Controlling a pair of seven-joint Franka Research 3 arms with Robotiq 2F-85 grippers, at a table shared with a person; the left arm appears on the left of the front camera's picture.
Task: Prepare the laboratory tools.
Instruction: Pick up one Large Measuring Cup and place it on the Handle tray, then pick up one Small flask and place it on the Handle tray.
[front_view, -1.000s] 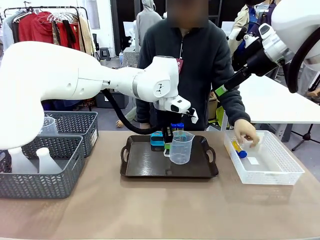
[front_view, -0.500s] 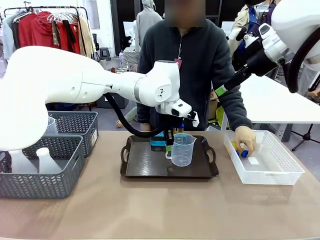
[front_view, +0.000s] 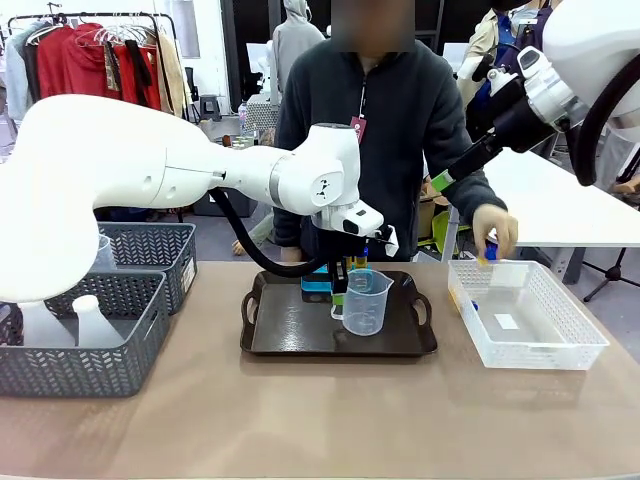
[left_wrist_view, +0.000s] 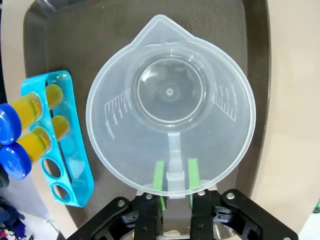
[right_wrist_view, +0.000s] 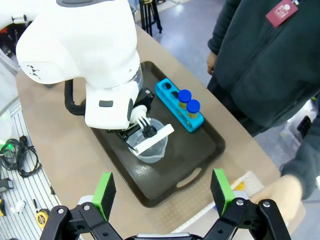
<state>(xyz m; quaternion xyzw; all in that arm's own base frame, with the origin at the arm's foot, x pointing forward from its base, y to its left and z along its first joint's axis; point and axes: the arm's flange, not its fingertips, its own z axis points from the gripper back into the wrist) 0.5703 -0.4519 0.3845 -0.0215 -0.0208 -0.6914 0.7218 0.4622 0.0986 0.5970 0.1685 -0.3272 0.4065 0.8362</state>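
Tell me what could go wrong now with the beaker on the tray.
1. The left gripper has its pads either side of the beaker handle; lifting off before they clear it could tip the beaker.
2. The rack with two tubes stands beside the beaker; a sideways move may knock it.
3. The person's hand holds another tube; reaching for the rack, it could meet that arm.

Blue rack (front_view: 315, 284) partly hidden behind left pincer (front_view: 338, 292), tube (front_view: 489, 253) largely covered by person's hand (front_view: 497, 228)
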